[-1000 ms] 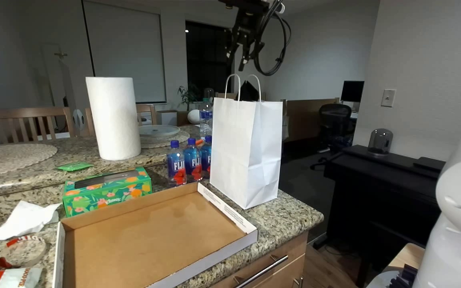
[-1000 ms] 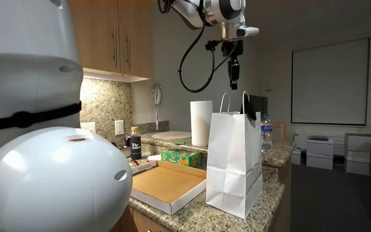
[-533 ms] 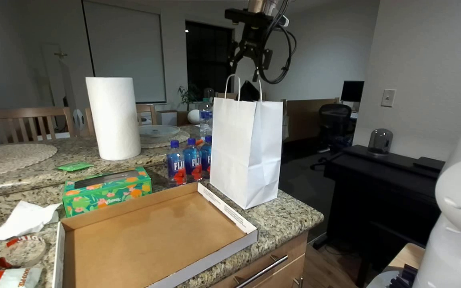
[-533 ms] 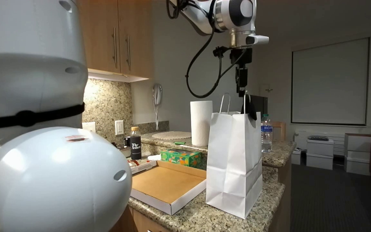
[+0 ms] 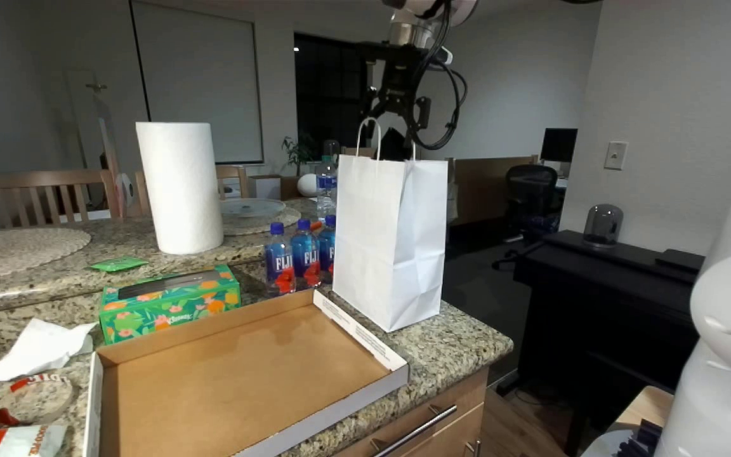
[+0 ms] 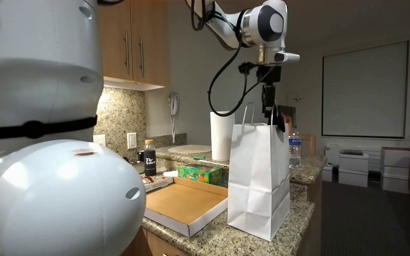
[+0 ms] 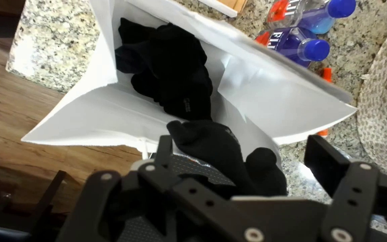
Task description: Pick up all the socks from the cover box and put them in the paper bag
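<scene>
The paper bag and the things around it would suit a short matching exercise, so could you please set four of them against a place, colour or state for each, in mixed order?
Things:
1. Paper bag
2. Cover box
3. Tissue box
4. Gripper

Descriptions:
A. Shallow, brown inside
B. Open, jaws apart
C. White, with dark socks inside
D. Green, with a colourful printed pattern

Pairs: 1-C; 2-A; 3-D; 4-B

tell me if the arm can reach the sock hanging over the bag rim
Likely yes: in the wrist view the open pincer appears to straddle the sock, nothing seen blocking it, though a bag handle nearby might catch.
</scene>
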Controlling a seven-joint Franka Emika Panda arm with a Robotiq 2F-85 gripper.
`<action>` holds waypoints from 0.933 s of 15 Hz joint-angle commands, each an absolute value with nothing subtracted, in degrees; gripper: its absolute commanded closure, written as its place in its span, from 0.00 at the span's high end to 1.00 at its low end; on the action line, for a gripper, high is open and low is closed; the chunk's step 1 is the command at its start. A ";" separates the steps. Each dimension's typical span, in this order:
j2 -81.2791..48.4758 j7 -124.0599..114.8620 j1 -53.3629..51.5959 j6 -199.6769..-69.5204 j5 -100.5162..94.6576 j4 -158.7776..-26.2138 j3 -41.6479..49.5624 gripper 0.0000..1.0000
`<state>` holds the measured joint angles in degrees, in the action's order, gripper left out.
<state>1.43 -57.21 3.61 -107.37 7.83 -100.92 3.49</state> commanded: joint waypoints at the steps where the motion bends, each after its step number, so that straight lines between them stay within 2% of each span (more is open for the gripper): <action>1: 0.48 -57.54 3.47 -107.82 7.40 -101.70 3.29 1.00; 3: -0.35 -58.01 3.17 -108.05 6.72 -101.58 3.12 1.00; 4: -0.73 -58.14 3.02 -108.23 6.48 -101.50 3.03 0.75; 5: -0.97 -58.29 2.90 -108.24 6.18 -101.41 2.96 0.74; 14: -1.15 -59.78 2.22 -107.55 1.94 -100.46 2.50 0.15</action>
